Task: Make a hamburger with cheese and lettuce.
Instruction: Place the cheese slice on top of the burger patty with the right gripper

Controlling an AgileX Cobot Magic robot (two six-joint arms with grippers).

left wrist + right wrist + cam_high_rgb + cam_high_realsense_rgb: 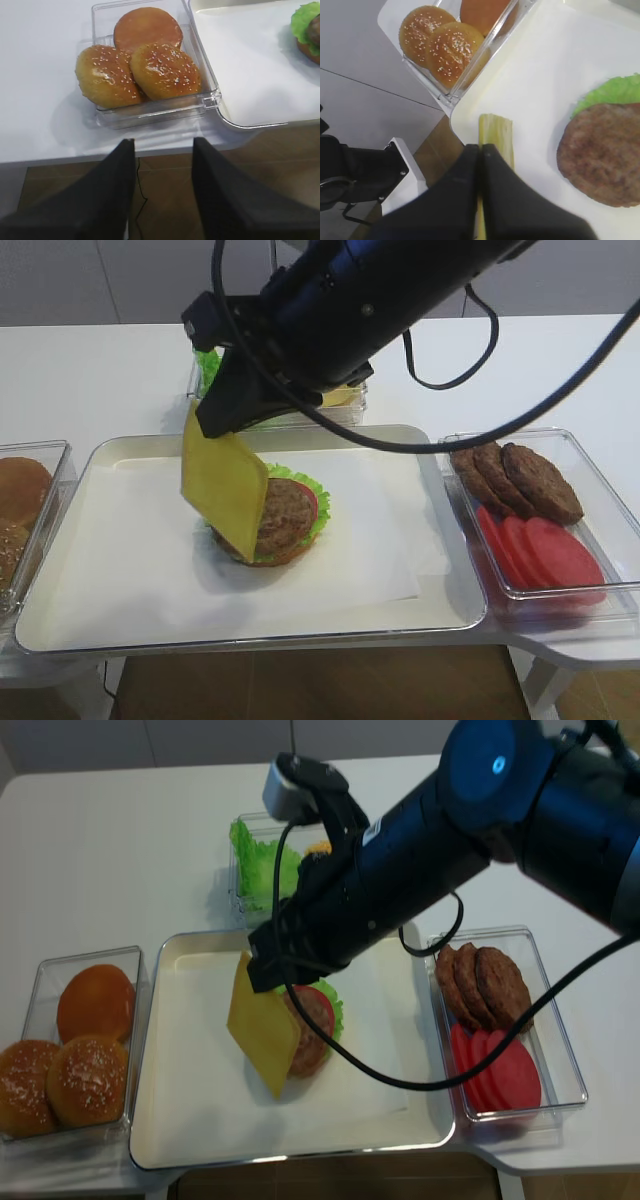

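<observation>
The right tool (pixel 481 150) sits at the bottom centre of the right wrist view with its two dark fingers pressed together on the cheese (pixel 223 491), whose yellow edge sticks out just above the fingertips. In the exterior high view the slice hangs from that tool left of centre, a flat yellow sheet tilted on one corner, its lower part in front of the left side of the hamburger (pixel 280 517). The realsense view shows the same: the sheet dangles over the left half of the stack, and I cannot tell whether its bottom corner touches anything.

The hamburger stands near the middle of the tray (pixel 130 630), on a sheet of white paper (pixel 380 560), with the brown patty on top, a red tomato edge at its right and green lettuce frilling out around it.

The left tool (pixel 162 185) fills the bottom of the left wrist view, its two dark fingers spread well apart with nothing between them, hanging off the front edge of the bench (pixel 35 75).

Just above it a clear box holds sesame buns (pixel 135 70). At the right of the exterior high view another clear box holds loose patties (pixel 515 480) toward the back and tomato slices (pixel 540 552) toward the front. Behind the tray a further box holds lettuce leaves (pixel 262 860).
</observation>
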